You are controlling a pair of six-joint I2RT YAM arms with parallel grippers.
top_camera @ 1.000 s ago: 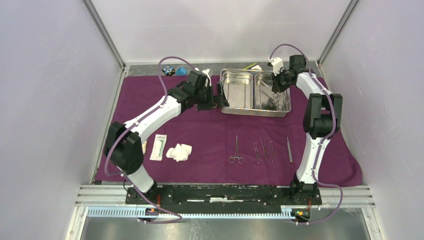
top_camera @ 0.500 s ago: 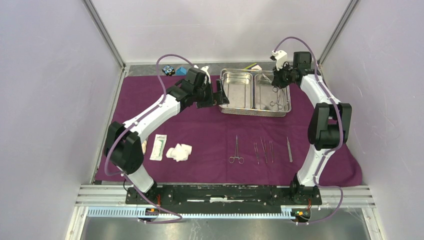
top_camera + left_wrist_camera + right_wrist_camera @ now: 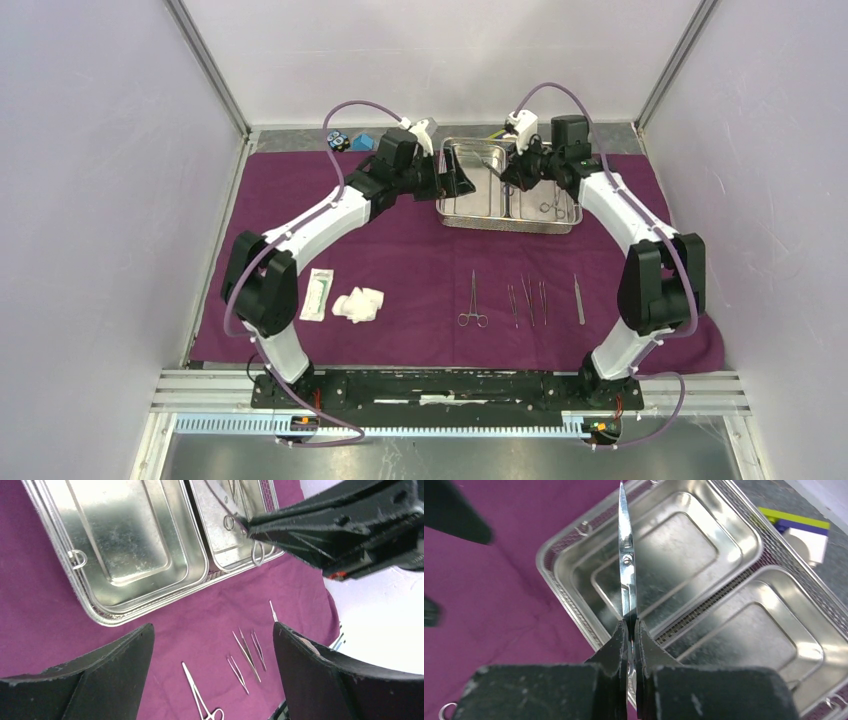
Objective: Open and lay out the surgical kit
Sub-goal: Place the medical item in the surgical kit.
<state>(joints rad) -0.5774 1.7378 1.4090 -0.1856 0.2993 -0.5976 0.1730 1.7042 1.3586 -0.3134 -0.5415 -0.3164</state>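
The right gripper (image 3: 630, 626) is clenched on slim steel scissors (image 3: 625, 555), poised over the steel tray (image 3: 125, 535) at upper centre of the overhead view. The left gripper (image 3: 212, 630) gapes wide, empty, beside the tray's left edge.

I count one purple wrap (image 3: 400, 260), one steel tray (image 3: 510, 226) of two compartments at upper centre, five slim steel instruments (image 3: 527, 300) in a row at lower centre, one pair of scissors (image 3: 626, 555) above the tray, one clamp (image 3: 548, 208) in its right compartment, one gauze heap (image 3: 358, 304) and one flat packet (image 3: 318, 294) at lower left, one black block (image 3: 337, 140) and one blue block (image 3: 364, 143) at upper left, and one yellow-purple-white block (image 3: 804, 530) behind the tray.
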